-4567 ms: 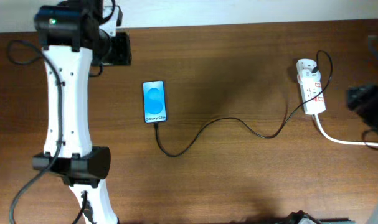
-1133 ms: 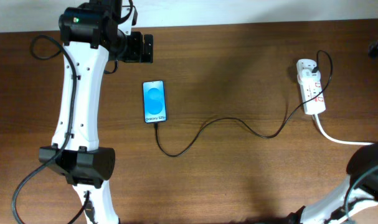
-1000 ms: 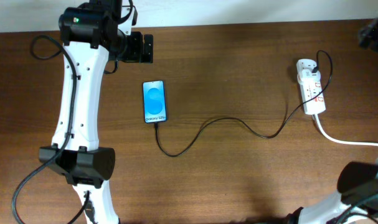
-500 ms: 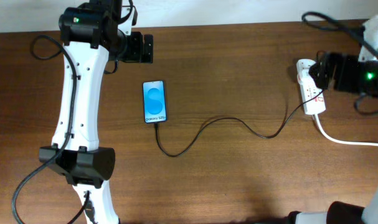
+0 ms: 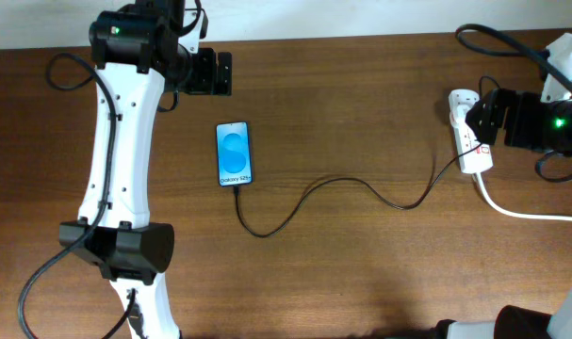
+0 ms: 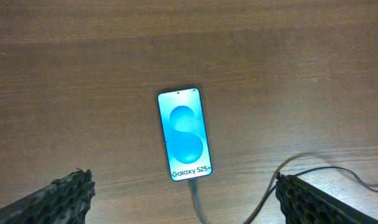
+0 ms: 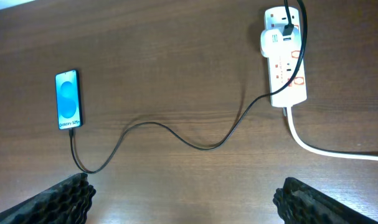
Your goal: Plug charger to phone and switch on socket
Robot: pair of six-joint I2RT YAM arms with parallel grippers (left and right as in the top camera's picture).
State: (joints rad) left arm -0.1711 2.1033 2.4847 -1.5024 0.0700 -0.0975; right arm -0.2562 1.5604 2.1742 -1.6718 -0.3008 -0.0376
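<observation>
The phone lies flat with its blue screen lit, also in the left wrist view and the right wrist view. The charger runs in loose curves from the phone's lower edge to a plug at the far end of the socket. Small red switches show on the socket. My left gripper hangs open just beyond the phone's top. High over the socket, my right gripper is open and holds nothing.
A thick white cord leaves the socket toward the right edge. The left arm's white links stretch down the table's left side. The right arm's black cable loops above the socket. A pale wall borders the far edge.
The right arm has swung in from the right edge and now hovers over the socket with its jaws wide. The left arm, phone and charger have stayed put over the last second.
</observation>
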